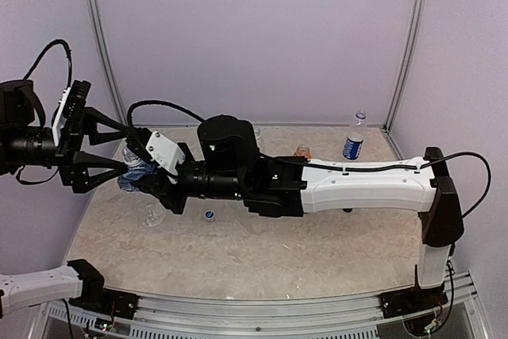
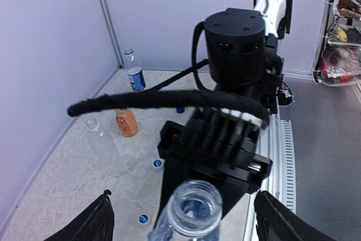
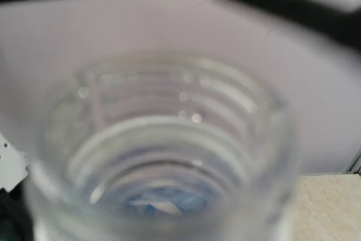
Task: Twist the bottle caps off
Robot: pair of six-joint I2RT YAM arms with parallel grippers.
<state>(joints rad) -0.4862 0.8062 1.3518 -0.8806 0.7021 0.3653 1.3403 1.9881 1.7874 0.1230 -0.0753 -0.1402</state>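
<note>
**Operator:** Status of the left gripper point(image 1: 125, 152)?

**Technician:** Its fingers are set wide and are not gripping the open bottle point(image 2: 192, 214), clear of the table point(image 1: 278, 260). The neck threads are bare, with no cap fitted.

**Operator:** And the right gripper point(image 1: 155, 180)?

**Technician:** It faces the bottle mouth at very close range (its camera shows only a blurred view down the neck). Its fingers are closed on the bottle.

**Operator:** Where are the other items?

**Technician:** Three loose caps lie on the table: all blue. The blue-label bottle point(image 1: 355, 139) stands uncapped near the far right corner. The orange bottle point(image 2: 126, 121) stands capped. The plain clear bottle point(image 2: 98, 136) stands upright.
</note>
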